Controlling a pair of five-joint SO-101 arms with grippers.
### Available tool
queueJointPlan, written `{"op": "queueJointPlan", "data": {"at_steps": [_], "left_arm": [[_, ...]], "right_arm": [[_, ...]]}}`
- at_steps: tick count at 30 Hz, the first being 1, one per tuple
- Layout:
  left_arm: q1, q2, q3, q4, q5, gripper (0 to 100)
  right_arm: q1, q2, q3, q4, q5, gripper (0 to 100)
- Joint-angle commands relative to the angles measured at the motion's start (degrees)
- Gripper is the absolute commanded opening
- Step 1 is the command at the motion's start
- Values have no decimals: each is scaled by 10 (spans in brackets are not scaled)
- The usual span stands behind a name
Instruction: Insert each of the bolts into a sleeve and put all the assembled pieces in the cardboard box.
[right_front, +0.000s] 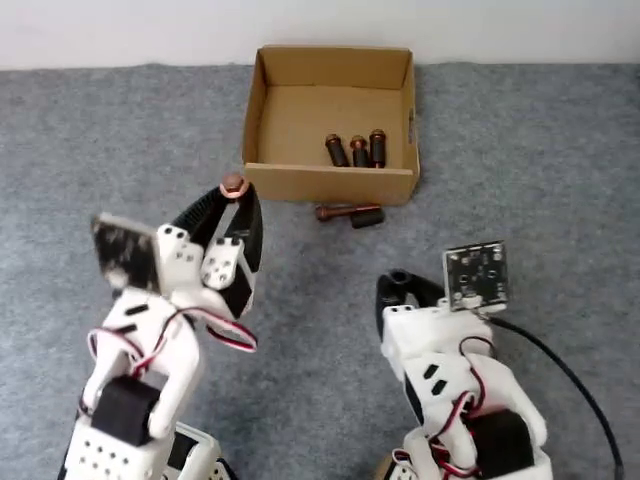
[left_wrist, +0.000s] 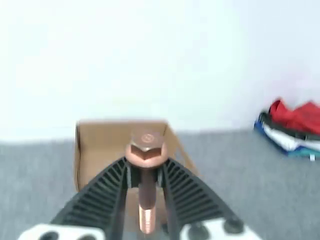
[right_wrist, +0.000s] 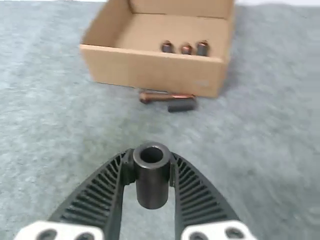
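Observation:
My left gripper (right_front: 236, 195) is shut on a copper bolt (left_wrist: 145, 172), held upright with its hex head (right_front: 232, 183) up, just in front of the cardboard box's (right_front: 330, 184) left front corner. My right gripper (right_wrist: 151, 172) is shut on a black sleeve (right_wrist: 151, 172), its open bore facing up; in the high view the sleeve (right_front: 399, 279) sits at the right arm's tip, well short of the box. Three assembled pieces (right_front: 356, 150) lie inside the box. A loose bolt (right_front: 334, 212) and a loose sleeve (right_front: 367, 217) lie on the carpet against the box's front wall.
Grey carpet (right_front: 520, 180) covers the table area, with open floor between the two arms and to the right of the box. A white wall (right_front: 120, 30) runs behind the box. A pile of coloured cloth (left_wrist: 295, 127) lies far off in the left wrist view.

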Motion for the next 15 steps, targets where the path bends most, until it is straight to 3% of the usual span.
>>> {"op": "queueJointPlan", "data": {"at_steps": [1,7,10,15], "left_arm": [[4,-63,21,-58,-23,5],[5,-99,22,-56,-17,5],[11,-99,20,-56,25,5],[81,-103,19,-28,36,5]], "right_arm": [[-44,-4,12,-58,-4,8],[-146,-4,67,-155,61,9],[-182,-4,83,-187,99,9],[-212,-4,87,-223,138,9]]}}
